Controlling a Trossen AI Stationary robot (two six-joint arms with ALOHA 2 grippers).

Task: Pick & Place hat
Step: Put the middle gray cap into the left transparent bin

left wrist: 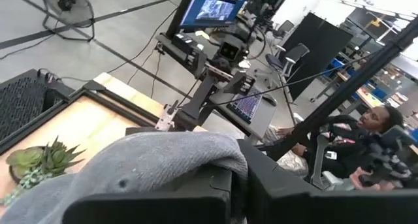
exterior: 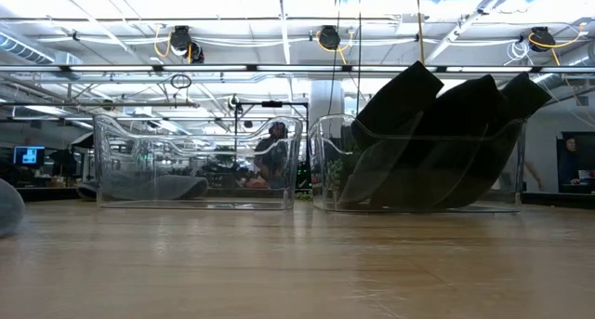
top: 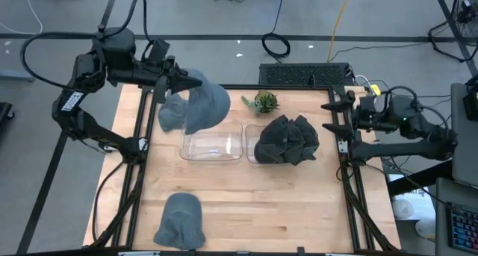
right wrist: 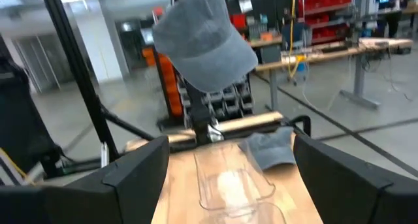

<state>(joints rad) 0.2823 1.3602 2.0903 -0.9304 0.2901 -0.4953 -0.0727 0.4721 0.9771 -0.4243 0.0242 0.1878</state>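
Observation:
A grey-blue cap (top: 202, 103) hangs in the air over the far left of the table, just beyond an empty clear bin (top: 213, 145). My left gripper (top: 185, 83) is shut on it. The right wrist view shows the cap (right wrist: 206, 38) high above that bin (right wrist: 228, 185). A second grey cap (top: 181, 220) lies flat on the table near its near edge. Several dark caps (top: 287, 139) fill the right clear bin (top: 254, 157). My right gripper (top: 332, 107) is moving, open, at the table's right edge, touching nothing. My left gripper pinches the cap's grey cloth (left wrist: 163, 162) between its two fingers (left wrist: 150, 208), coming about level from the table's left side. How many layers it has cannot be told. The cap is lifted clear of the table and hangs below and to the right of the fingers.
A small potted plant (top: 263, 101) stands at the far edge between the bins. A black frame (top: 138, 189) runs along the table's sides. Bare wood (top: 284, 204) lies in front of the bins. People sit in the room beyond.

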